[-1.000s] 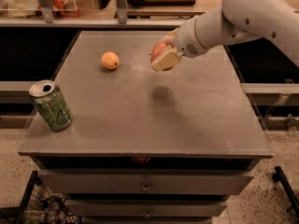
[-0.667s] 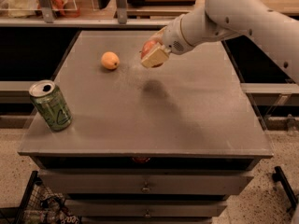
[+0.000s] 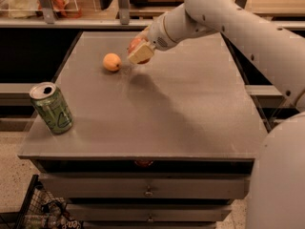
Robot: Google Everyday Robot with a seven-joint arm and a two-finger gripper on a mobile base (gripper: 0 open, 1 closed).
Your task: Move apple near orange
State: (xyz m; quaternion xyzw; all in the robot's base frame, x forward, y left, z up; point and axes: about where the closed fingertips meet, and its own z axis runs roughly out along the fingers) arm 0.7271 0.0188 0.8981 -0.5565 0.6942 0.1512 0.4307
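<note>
The small yellow-orange orange (image 3: 112, 61) sits on the grey table (image 3: 157, 109) at the back left. My gripper (image 3: 139, 50) hangs just right of it, a little above the tabletop, shut on the reddish apple (image 3: 135, 44). Much of the apple shows between the pale fingers (image 3: 141, 54). The white arm reaches in from the upper right.
A green drinks can (image 3: 51, 107) stands tilted near the table's front left edge. Drawers (image 3: 147, 190) run below the tabletop. A shelf with bags and posts (image 3: 123, 4) lies behind the table. A wire basket (image 3: 33, 213) sits on the floor at the lower left.
My gripper has moved left with the apple, from the table's middle back to just beside the orange. The orange and can have not moved.
</note>
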